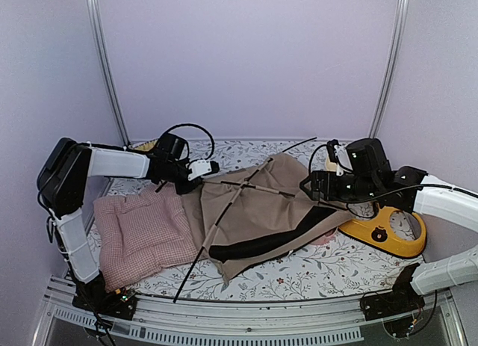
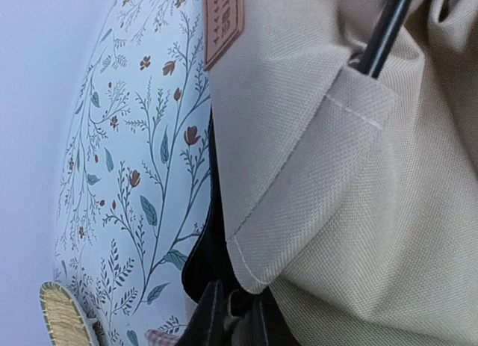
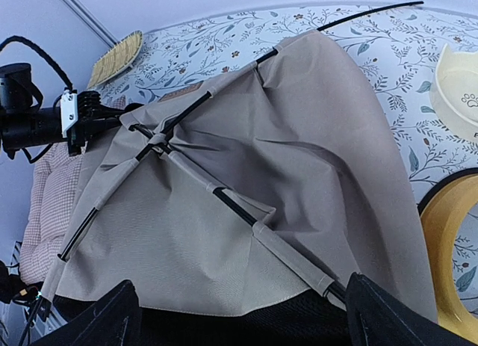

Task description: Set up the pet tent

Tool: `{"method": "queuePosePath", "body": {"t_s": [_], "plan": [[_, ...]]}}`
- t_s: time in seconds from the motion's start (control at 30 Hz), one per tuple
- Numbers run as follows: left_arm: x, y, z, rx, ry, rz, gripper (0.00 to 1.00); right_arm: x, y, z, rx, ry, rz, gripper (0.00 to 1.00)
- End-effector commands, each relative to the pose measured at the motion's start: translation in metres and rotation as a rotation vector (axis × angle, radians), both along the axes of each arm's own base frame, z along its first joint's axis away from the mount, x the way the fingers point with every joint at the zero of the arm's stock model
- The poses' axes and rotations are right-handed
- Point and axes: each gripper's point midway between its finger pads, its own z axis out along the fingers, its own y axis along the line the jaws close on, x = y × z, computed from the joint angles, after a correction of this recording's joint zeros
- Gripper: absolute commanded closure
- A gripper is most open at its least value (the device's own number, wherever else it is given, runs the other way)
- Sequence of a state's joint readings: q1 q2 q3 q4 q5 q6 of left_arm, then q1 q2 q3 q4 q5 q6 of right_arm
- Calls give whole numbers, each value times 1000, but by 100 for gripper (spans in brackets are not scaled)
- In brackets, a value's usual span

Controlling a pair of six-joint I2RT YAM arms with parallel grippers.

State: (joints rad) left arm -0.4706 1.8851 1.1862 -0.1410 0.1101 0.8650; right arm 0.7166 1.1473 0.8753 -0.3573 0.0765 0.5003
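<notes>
My right gripper [image 3: 240,301] stands wide open with nothing in its grasp. Its two dark fingers [image 3: 104,316] frame the near hem of the pet tent [image 3: 284,152], and one sleeved pole end lies between them toward four o'clock. My left gripper [image 1: 200,169] is at the tent's far-left corner. Its wrist view shows the finger bases [image 2: 224,320] against black material and beige tent fabric, and it most likely grips the tent.

Surface: a floral cloth [image 1: 299,271] covers the table. Pale lilac walls [image 1: 246,54] and two metal uprights [image 1: 104,62] enclose it.

In the top view the tent lies collapsed from nine to seven o'clock of my right gripper [image 1: 317,185] and at four o'clock of my left. Its crossed poles [image 1: 231,204] lie on top and its black panel [image 1: 261,241] is along the near edge. A pink checked cushion [image 1: 138,230] touches the tent at its nine o'clock, and a yellow object [image 1: 385,234] sits at three o'clock.

Only the left wrist view resolves the stitching and the brown label patch [image 2: 222,17]. The right wrist view shows a cream bowl [image 3: 459,84] at two o'clock. It also gives the clearest sight of a woven fan [image 3: 116,58] at eleven.
</notes>
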Motion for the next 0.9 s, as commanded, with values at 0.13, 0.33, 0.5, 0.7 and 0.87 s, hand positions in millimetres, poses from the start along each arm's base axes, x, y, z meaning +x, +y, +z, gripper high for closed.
{"method": "queuePosePath", "body": {"t_s": [0.13,0.33,0.5,0.7,0.87], "plan": [[7,-8,67,-103,-151,19,100,5,-2,22,44,-52,-20,3],[14,-6,111,-123,-279,45,100,13,5,53,71,-117,-8,3],[16,-6,142,-156,-362,70,100,22,11,90,96,-192,2,3],[11,-11,178,-187,-457,80,100,28,9,139,114,-305,-4,3],[0,-17,199,-216,-501,61,100,27,4,166,115,-374,-9,2]]}}
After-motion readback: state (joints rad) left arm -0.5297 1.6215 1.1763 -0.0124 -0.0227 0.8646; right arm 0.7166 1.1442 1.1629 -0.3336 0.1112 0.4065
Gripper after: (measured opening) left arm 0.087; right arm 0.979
